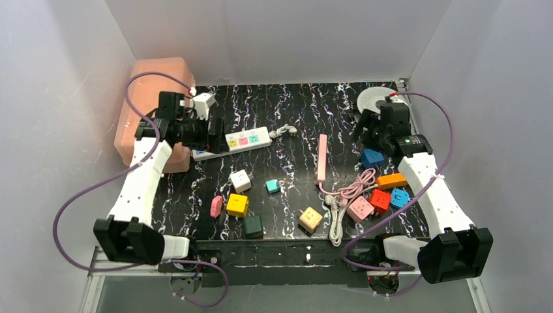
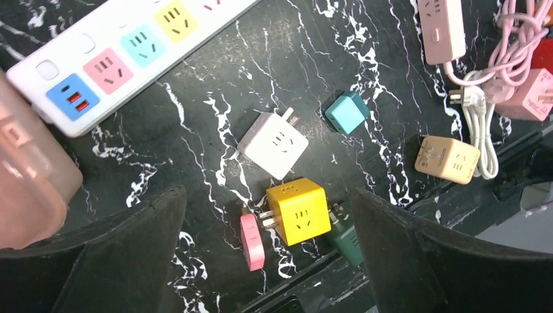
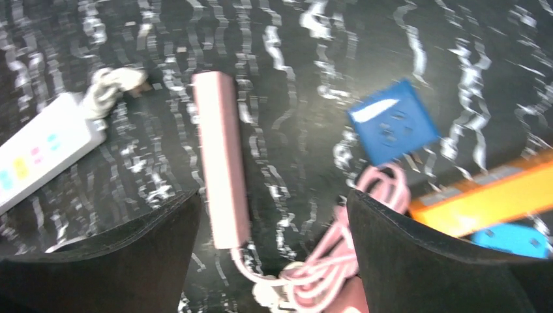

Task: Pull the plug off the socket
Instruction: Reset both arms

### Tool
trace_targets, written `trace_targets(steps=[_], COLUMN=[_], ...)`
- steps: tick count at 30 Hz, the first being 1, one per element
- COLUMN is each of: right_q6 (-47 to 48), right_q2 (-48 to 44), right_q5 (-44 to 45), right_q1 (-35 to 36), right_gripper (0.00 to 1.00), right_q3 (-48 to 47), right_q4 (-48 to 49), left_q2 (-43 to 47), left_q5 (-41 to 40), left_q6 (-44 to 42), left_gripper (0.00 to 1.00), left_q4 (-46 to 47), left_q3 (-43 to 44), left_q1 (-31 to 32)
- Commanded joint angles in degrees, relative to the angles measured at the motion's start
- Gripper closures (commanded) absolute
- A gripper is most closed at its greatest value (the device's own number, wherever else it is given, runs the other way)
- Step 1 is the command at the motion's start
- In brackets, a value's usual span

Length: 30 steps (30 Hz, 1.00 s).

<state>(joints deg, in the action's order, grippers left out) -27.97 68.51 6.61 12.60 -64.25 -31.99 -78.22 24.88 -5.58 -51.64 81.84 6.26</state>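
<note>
Black marbled surface (image 1: 287, 104), white walls around. Near edge: yellow cube adapter (image 1: 237, 205) among loose cubes. Farther, left: socket (image 1: 246, 139) lying flat, white cord (image 1: 282, 130) at right end. Left gripper (image 2: 267, 194) by socket's left end, jaws wide, empty. Right gripper (image 3: 274, 195) far right, jaws wide, empty.

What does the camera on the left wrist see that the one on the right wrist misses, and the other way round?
Only the left wrist view shows the yellow cube, the white cube and the beige cube. Only the right wrist view shows the blue cube. Both show the white socket strip and the slim pink bar.
</note>
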Motion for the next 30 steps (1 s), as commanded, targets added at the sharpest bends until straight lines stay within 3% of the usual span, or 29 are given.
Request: trace_targets(steps=[1,4,9,14,19,22,27,30], right_q6=[0.6,-0.7,5.4,8.4,8.5,9.3,18.7,18.3], right_q2=[-2.9,-5.2,-8.5,-8.8,-6.5,-8.5,-15.2,-12.3], right_q5=[6.4,11.7,13.5,14.5,14.9,18.7,17.5,20.9], right_q1=[-5.8,-8.0,-8.4,-8.4,-8.5,-8.5,-8.5,-8.7], right_gripper=[0.10,0.10,0.10,0.09,0.09,0.09,0.08,0.08], right_q3=[2.9,7.6,16.8,21.9,23.7,29.7,45.4,46.7], right_q4=[-3.6,0.0,12.4,19.3,23.1,32.3,60.3,64.0], left_q2=[8.3,9.7,13.6,19.4,20.5,19.2,17.7,16.0], left_q5=[-0.1,-4.2,-6.8,-9.4,-12.3,-13.2,-12.5,-11.3], left_q6=[3.4,5.1,4.0,-1.2,-2.7,-2.6,0.9,3.2], left_gripper=[0.02,0.02,0.02,0.02,0.02,0.02,0.02,0.02], left_q4=[6.2,8.6,16.4,32.6,44.3,49.6,61.3,66.6], left_q3=[-5.2,-8.2,-17.3,-32.0,-41.0,-44.7,-51.5,-54.6], left_q1=[-4.3,-5.9,-8.4,-8.5,-8.5,-8.5,-9.1,-9.5])
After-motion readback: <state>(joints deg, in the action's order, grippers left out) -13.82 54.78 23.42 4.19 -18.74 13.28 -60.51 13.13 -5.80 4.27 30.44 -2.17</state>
